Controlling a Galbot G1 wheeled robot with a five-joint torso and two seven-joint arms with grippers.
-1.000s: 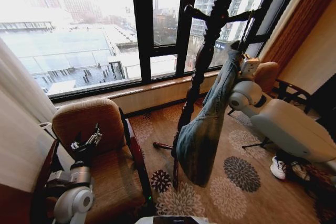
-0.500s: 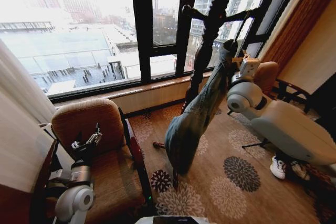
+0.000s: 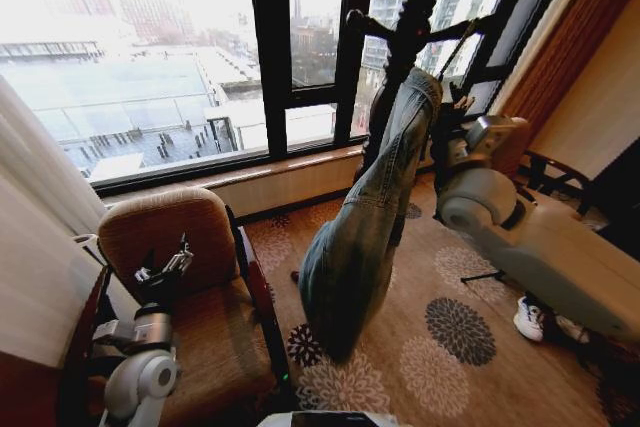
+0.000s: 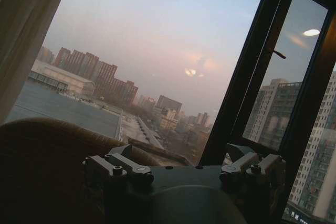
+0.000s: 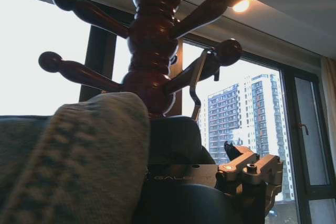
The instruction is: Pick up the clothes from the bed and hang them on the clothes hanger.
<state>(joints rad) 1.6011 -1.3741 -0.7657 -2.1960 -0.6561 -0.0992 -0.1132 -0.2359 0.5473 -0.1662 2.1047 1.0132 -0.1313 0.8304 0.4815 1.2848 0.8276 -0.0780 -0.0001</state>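
Denim jacket (image 3: 360, 217) hangs beside my open right claw (image 3: 447, 112), high on the dark wooden coat stand (image 3: 405, 37) in front of the window (image 3: 170, 57). Its top end sits up at the stand's pegs, and the long faded blue length drops down and away toward the patterned carpet (image 3: 450, 347), its lower end clear of the floor. From my right wrist, the fabric (image 5: 73, 156) bulks up close against the claw (image 5: 199, 182), and a bent metal hook (image 5: 197, 85) rests over one round-tipped peg (image 5: 223, 53) of the stand (image 5: 152, 40). My right fingers are wide open, not closed on the cloth, though the denim hides one of them.

My left claw (image 3: 165, 272) is parked low over the brown armchair (image 3: 190, 287), pointing up at the window, its two fingers (image 4: 126, 166) apart with nothing between them. From that wrist, the chair's backrest (image 4: 47, 156) sits below the claw (image 4: 184, 174), with city towers beyond the glass
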